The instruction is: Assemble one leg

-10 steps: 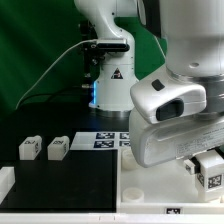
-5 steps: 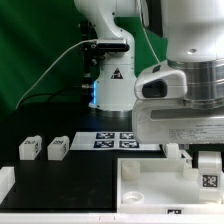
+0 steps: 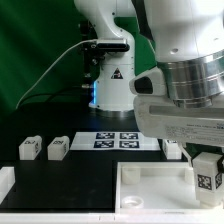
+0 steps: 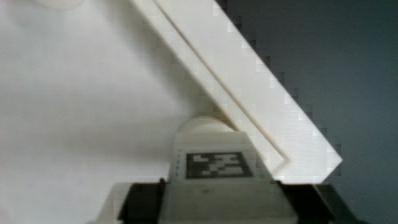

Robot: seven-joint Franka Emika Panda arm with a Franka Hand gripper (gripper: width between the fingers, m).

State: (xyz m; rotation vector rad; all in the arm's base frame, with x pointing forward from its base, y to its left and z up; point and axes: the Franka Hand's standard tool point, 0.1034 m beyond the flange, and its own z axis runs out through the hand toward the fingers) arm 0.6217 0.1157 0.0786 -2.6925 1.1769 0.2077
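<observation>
Gripper (image 3: 204, 166) holds the leg (image 3: 208, 180) in a narrow grip, at the right side of the white panel (image 3: 150, 185). Only the wrist view shows the leg close against the panel's raised rim; whether they touch, I cannot tell. Only the exterior view shows two spare legs (image 3: 28, 148) at the exterior view's left on the black table (image 3: 70, 180), the marker board (image 3: 118, 140) farther back, and the green curtain (image 3: 30, 60) behind.

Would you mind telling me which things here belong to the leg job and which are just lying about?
In the job:
gripper, closed on the held leg
white panel

Lying about:
first spare leg
second spare leg
marker board
</observation>
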